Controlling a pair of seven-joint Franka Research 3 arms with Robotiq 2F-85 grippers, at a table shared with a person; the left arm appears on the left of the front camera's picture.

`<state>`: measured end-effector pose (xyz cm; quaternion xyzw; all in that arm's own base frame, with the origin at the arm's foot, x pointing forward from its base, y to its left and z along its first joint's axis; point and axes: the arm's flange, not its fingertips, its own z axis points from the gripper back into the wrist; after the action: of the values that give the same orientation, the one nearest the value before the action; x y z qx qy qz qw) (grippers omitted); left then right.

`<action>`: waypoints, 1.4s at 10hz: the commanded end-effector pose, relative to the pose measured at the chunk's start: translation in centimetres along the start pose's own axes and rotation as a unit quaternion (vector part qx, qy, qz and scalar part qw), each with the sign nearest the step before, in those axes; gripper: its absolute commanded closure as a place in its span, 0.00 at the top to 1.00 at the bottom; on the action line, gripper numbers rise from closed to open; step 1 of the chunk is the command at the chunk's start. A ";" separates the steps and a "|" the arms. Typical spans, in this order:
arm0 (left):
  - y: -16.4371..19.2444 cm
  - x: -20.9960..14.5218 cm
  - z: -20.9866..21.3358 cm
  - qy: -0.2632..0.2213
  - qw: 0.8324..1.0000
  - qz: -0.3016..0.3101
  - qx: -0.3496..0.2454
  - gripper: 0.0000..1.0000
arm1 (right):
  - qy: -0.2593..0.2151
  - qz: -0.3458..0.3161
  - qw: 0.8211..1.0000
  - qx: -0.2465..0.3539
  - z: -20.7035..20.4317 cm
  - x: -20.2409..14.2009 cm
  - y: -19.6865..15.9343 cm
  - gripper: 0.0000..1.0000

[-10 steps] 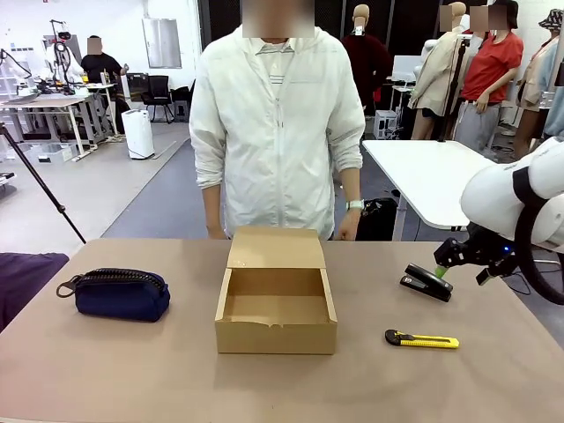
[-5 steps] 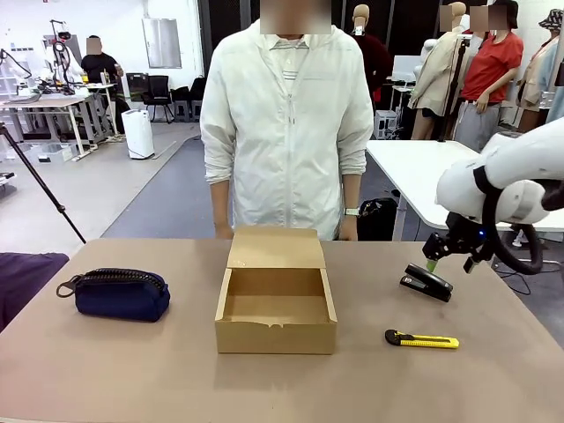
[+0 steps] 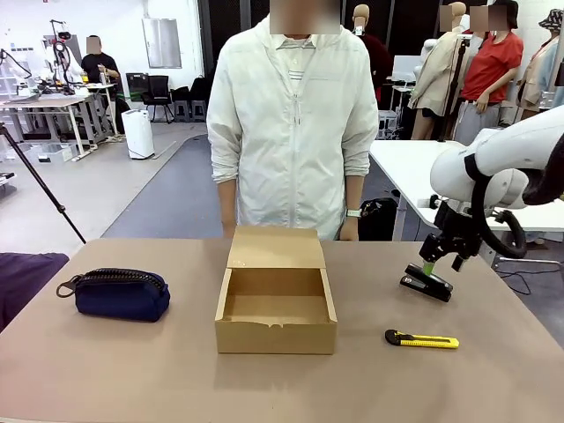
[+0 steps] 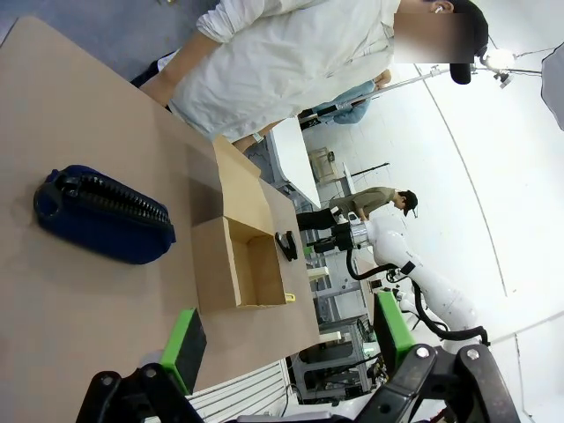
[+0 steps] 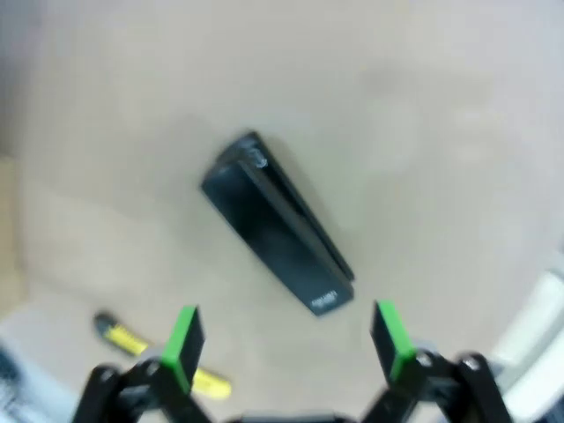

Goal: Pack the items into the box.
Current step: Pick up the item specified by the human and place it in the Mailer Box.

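Over on the right of the table [image 3: 132, 370], my right tool [image 3: 441, 263] hovers just above the black bar [image 3: 426, 283], spread wide with nothing in its grip. On its wrist camera the bar [image 5: 278, 238] lies diagonally beyond the green pads [image 5: 185, 339], slightly blurred. The yellow utility knife [image 3: 421, 339] sits nearer me, in front of the bar. The box [image 3: 276, 337] is mid-table, flap folded back toward the person [image 3: 295, 123] at the far side. The navy pouch [image 3: 121, 293] lies on the left, well apart from the box. My left tool [image 4: 289, 339] is wide open too, holding nothing, looking across at pouch and box.
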<state>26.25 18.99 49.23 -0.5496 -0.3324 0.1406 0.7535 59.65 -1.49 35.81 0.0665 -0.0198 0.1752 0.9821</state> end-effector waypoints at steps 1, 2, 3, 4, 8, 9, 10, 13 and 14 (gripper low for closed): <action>0.0 0.2 -0.1 -0.005 1.000 -0.009 -0.012 1.00 | -0.011 0.236 0.972 0.015 0.3 -0.1 0.2 1.00; 0.0 0.2 -0.1 -0.005 1.000 -0.009 -0.012 1.00 | -0.014 0.283 0.959 0.009 -0.1 -0.4 0.5 1.00; 0.0 0.2 -0.1 -0.005 1.000 -0.009 -0.012 1.00 | -0.028 0.301 0.953 0.003 -0.1 -0.7 0.9 1.00; 0.0 0.2 -0.1 -0.005 1.000 -0.009 -0.012 1.00 | -0.037 0.307 0.951 -0.005 0.2 -1.0 1.1 1.00; 0.0 0.2 -0.1 -0.005 1.000 -0.009 -0.012 1.00 | -0.035 0.289 0.956 -0.018 0.6 0.3 1.4 1.00; 0.0 0.2 -0.1 -0.005 1.000 -0.009 -0.012 1.00 | -0.029 0.284 0.957 -0.041 0.0 0.9 0.9 1.00; 0.0 0.2 -0.1 -0.005 1.000 -0.009 -0.012 1.00 | -0.027 0.291 0.954 -0.061 -0.5 1.4 0.6 1.00; 0.0 0.2 -0.1 -0.005 1.000 -0.009 -0.012 1.00 | -0.020 0.296 0.955 -0.033 -3.8 2.7 -1.3 1.00; 0.0 0.2 -0.1 -0.005 1.000 -0.009 -0.012 1.00 | -0.013 0.295 0.955 -0.019 -4.3 2.8 -1.3 1.00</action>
<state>26.24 18.99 49.24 -0.5496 -0.3325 0.1403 0.7534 61.92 -1.15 31.26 0.0358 -0.0613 0.4512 0.8896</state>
